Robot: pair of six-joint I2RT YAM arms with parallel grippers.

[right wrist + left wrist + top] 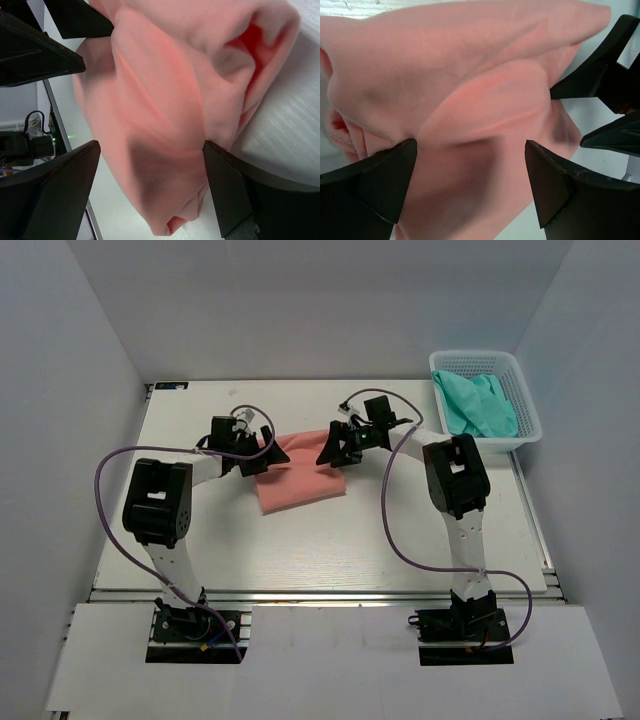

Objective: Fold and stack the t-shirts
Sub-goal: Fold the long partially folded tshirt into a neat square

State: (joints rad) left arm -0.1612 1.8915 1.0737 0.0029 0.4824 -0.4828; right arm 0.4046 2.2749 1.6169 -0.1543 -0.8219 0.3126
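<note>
The pink shirt [300, 478] lies bunched mid-table [200, 560]; the teal shirt [480, 405] sits in the basket [497, 444] at two o'clock; the left gripper [264, 452] is at pink's ten o'clock edge, the right gripper [333, 451] at one, both spread and empty; a shallow pinch could catch one layer and drag the fold loose.

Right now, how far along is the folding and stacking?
Done: the pink t-shirt lies in a compact partly folded bundle on the table. In hand: left gripper and right gripper, both open, sit at its far corners. Left: finish that fold, then the teal t-shirt, bunched in the basket.
</note>
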